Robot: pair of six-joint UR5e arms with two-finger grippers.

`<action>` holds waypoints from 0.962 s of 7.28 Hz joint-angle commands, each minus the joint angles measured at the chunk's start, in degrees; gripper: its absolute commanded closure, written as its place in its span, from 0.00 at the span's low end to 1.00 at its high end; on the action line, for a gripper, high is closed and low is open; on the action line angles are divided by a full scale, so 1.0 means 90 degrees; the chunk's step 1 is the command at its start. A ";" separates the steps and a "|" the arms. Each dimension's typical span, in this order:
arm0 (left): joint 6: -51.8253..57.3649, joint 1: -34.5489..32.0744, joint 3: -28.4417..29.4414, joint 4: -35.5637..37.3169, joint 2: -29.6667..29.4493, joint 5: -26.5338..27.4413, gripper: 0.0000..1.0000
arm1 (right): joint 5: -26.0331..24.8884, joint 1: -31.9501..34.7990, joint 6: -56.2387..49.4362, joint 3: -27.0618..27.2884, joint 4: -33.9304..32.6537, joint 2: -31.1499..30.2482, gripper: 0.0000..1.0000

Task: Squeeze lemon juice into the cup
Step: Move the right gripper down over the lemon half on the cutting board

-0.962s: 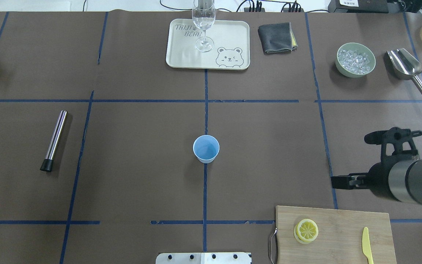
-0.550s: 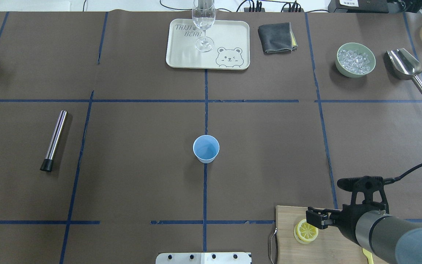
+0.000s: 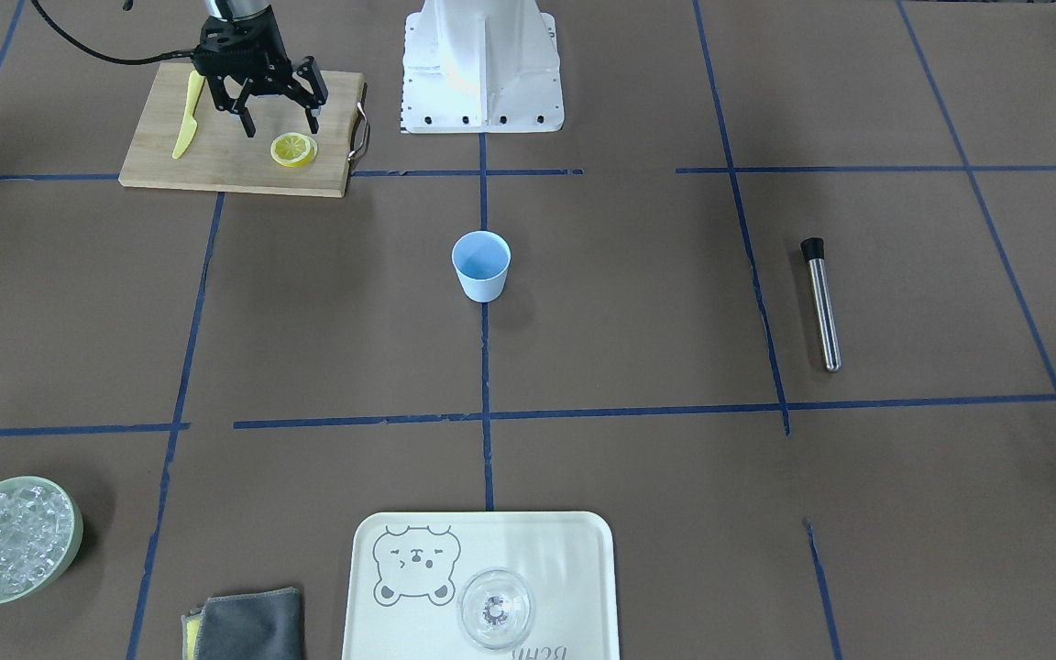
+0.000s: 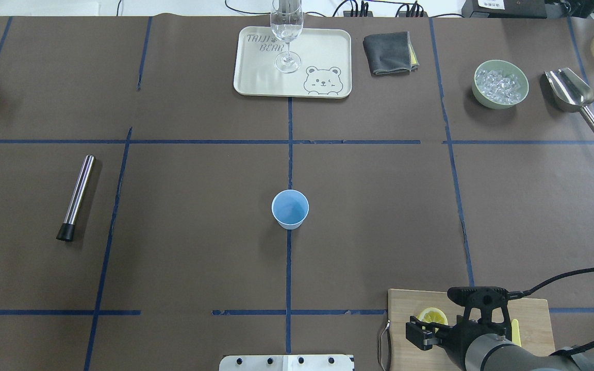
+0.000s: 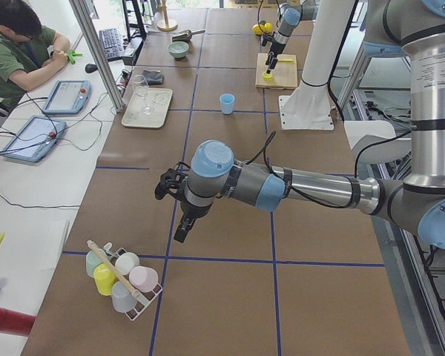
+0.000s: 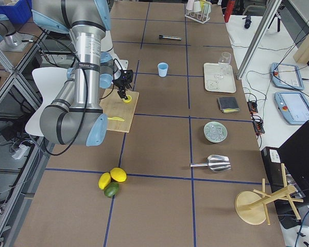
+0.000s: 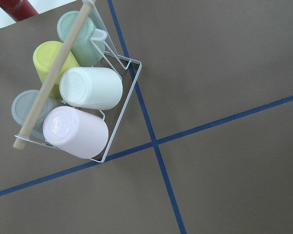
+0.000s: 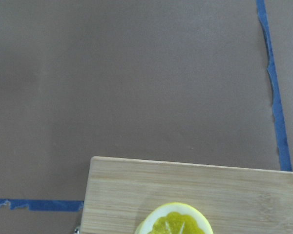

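Note:
The lemon (image 3: 294,149), a thin yellow slice, lies on the wooden cutting board (image 3: 216,160) at the table's near right corner. In the overhead view the lemon (image 4: 432,315) is partly covered by my right gripper (image 4: 439,337). The right gripper (image 3: 282,128) hangs open just above the slice, fingers spread, holding nothing. The right wrist view shows the lemon (image 8: 178,223) at its bottom edge. The light-blue cup (image 4: 290,208) stands upright at the table's middle, far from both arms. My left gripper (image 5: 168,185) hovers near the table's left end; it is open.
A yellow plastic knife (image 3: 186,126) lies on the board beside the gripper. A tray (image 4: 328,46) with a clear glass (image 4: 286,36), a grey cloth (image 4: 387,52), an ice bowl (image 4: 500,83) and a scoop (image 4: 573,95) line the far edge. A metal muddler (image 4: 77,197) lies left. A cup rack (image 7: 78,92) sits under the left wrist.
My right arm has swung back toward the robot's side of the table and now stands over the cutting board, covering part of the lemon slice. Nothing else moved.

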 commanded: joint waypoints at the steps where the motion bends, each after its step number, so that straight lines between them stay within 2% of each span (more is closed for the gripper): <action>1: -0.0004 0.0000 0.0004 -0.0106 0.0007 0.0000 0.00 | -0.0092 -0.0043 0.0018 -0.0167 -0.0039 0.0083 0.00; 5: -0.0004 0.0000 0.0004 -0.0107 0.0017 0.0009 0.00 | -0.0092 -0.0052 0.0008 -0.0499 -0.0010 0.0111 0.01; 7: -0.0004 0.0000 0.0004 -0.0107 0.0017 0.0000 0.00 | -0.0092 -0.0062 0.0008 -0.0587 -0.0001 0.0131 0.07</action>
